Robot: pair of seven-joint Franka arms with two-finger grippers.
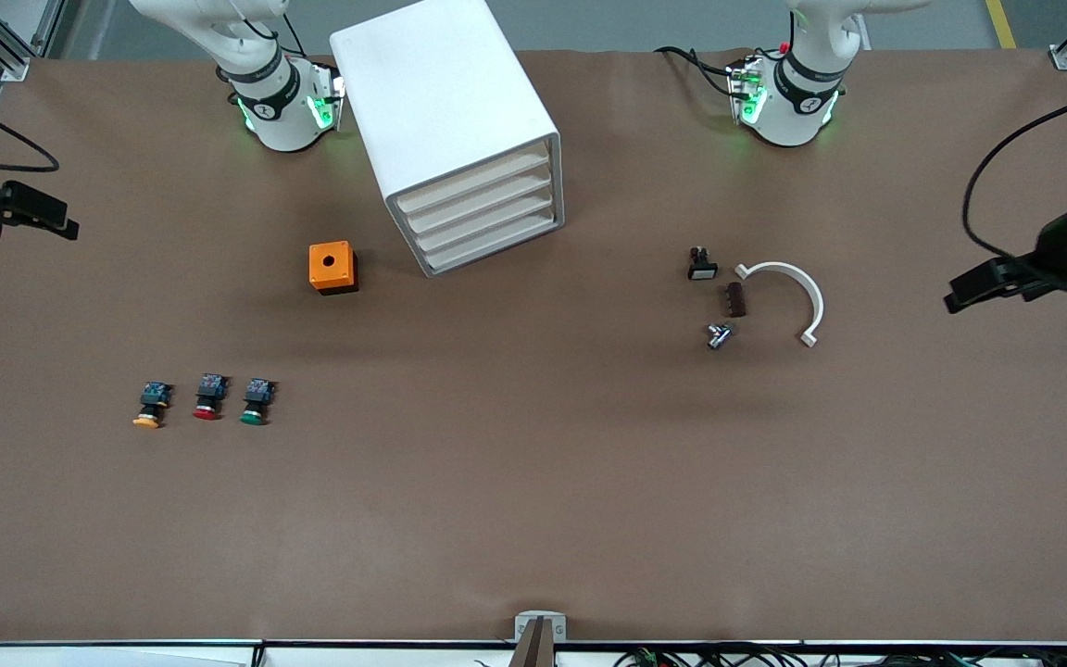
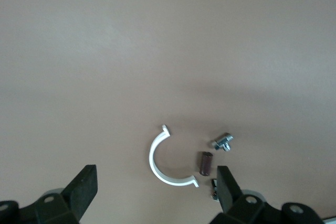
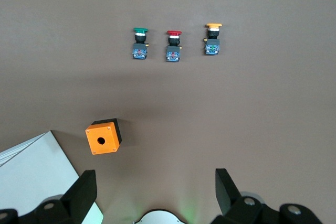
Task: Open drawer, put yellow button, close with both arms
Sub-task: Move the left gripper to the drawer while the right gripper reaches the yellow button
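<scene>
While drawer point(image 1: 476, 190) shut, yellow button point(image 1: 151, 405) yellow-capped

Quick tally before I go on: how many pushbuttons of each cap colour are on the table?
Yellow button: 1
Red button: 1
Green button: 1
Total: 3, in one row toward the right arm's end of the table.

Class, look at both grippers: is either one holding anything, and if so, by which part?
Nothing is held. The left gripper and the right gripper both hang open and empty above the table.
</scene>
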